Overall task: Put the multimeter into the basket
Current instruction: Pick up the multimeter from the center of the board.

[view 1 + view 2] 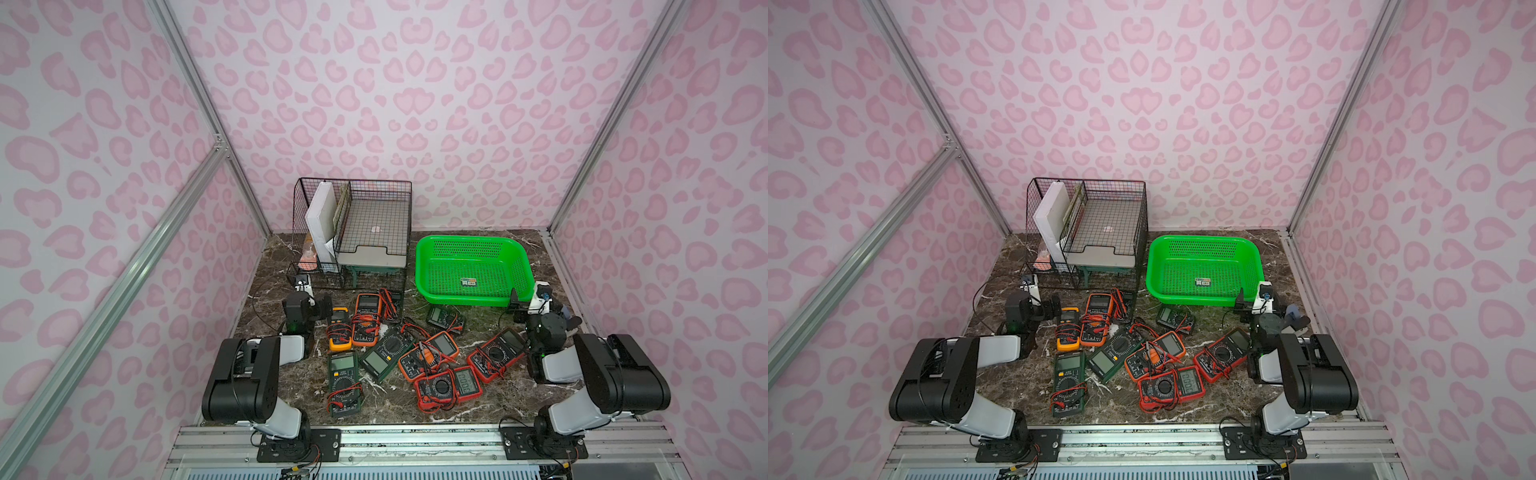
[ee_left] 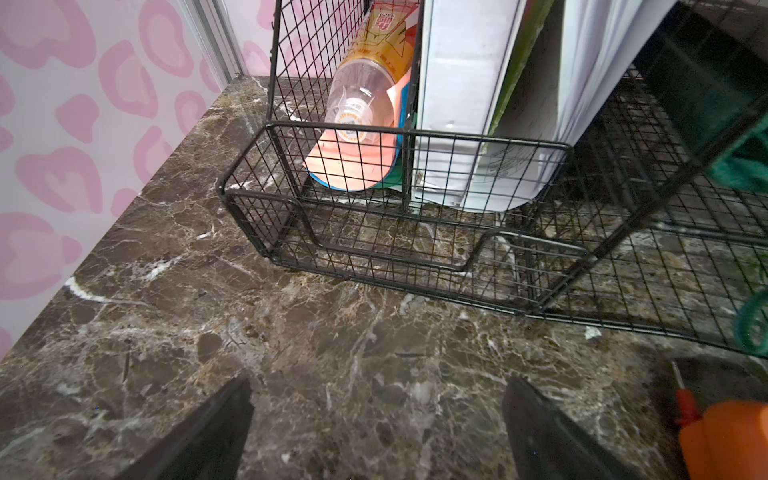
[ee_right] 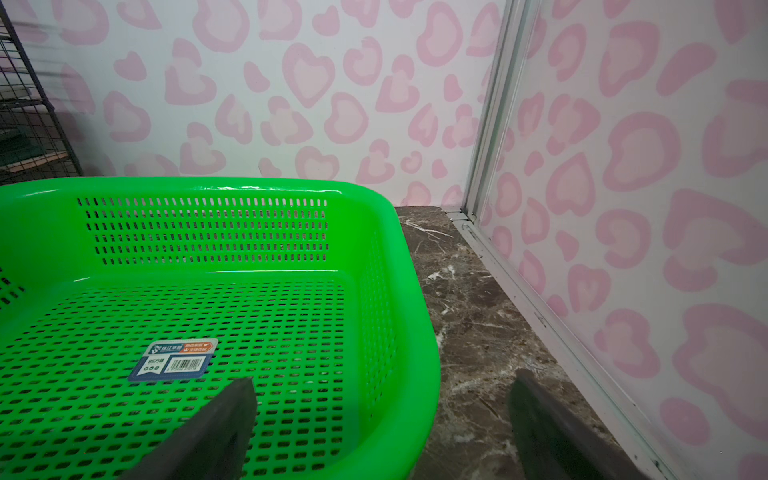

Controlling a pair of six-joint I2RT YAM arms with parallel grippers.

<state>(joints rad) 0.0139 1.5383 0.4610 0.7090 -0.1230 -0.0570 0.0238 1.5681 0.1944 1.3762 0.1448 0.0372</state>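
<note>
Several multimeters with coiled red and black leads lie scattered mid-table in both top views, among them an orange multimeter (image 1: 367,319), a green multimeter (image 1: 343,382) and a red multimeter (image 1: 496,353). The bright green basket (image 1: 469,240) (image 1: 1200,240) stands at the back right, holding only a small label (image 3: 174,359). My left gripper (image 2: 378,386) is open over bare marble before the wire organizer, with an orange multimeter's corner (image 2: 727,440) beside it. My right gripper (image 3: 384,386) is open, straddling the basket's rim (image 3: 415,291) at its near right corner. Neither gripper holds anything.
A black wire-mesh desk organizer (image 1: 353,232) stands at the back left with white papers and a bottle (image 2: 357,108) in it. Pink patterned walls and aluminium posts close in the marble table (image 1: 395,405) on three sides. Both arm bases sit at the front edge.
</note>
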